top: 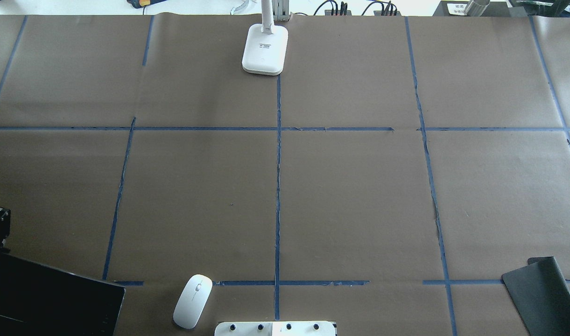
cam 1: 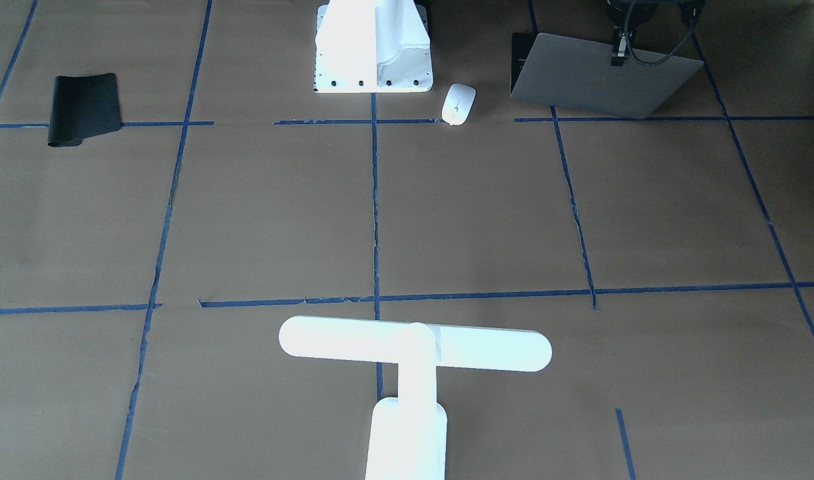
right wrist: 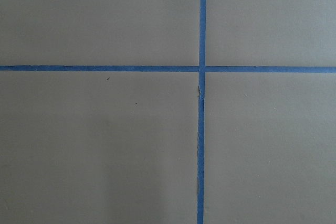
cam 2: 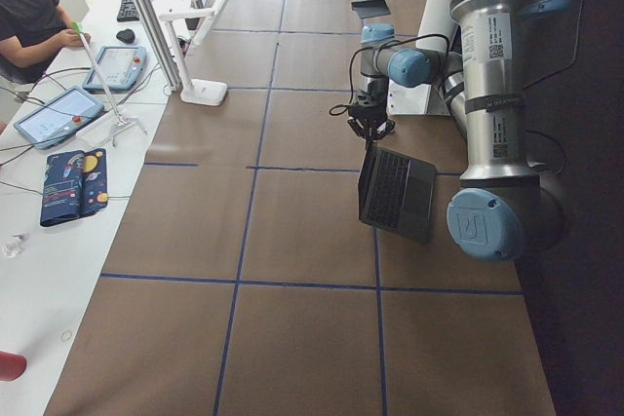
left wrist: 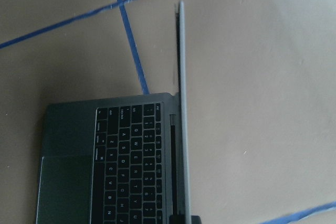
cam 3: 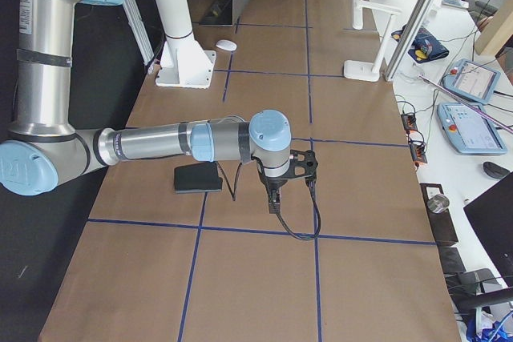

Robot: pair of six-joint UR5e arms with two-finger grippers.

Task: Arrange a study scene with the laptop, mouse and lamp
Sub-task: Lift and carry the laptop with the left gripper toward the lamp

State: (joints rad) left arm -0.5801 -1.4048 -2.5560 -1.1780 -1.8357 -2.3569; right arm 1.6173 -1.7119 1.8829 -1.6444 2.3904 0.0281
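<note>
The silver-grey laptop [cam 1: 603, 77] stands open near the robot's base on its left side, keyboard [left wrist: 131, 166] flat and lid upright. My left gripper [cam 1: 619, 60] sits on the lid's top edge and looks shut on it. In the left wrist view the lid runs edge-on from between the fingers. The white mouse [cam 1: 458, 103] lies between the laptop and the pedestal. At the table's far edge stands the white T-shaped lamp [cam 1: 413, 347]. My right gripper [cam 3: 276, 198] hangs over bare brown paper beside the black mat; it is open.
A white bolted pedestal [cam 1: 373, 47] stands at the robot's side of the table. The black mat [cam 1: 85, 109] lies on the robot's right. Blue tape lines [right wrist: 202, 69] divide the brown paper. A seated person [cam 2: 29, 7] and tablets are beyond the far edge.
</note>
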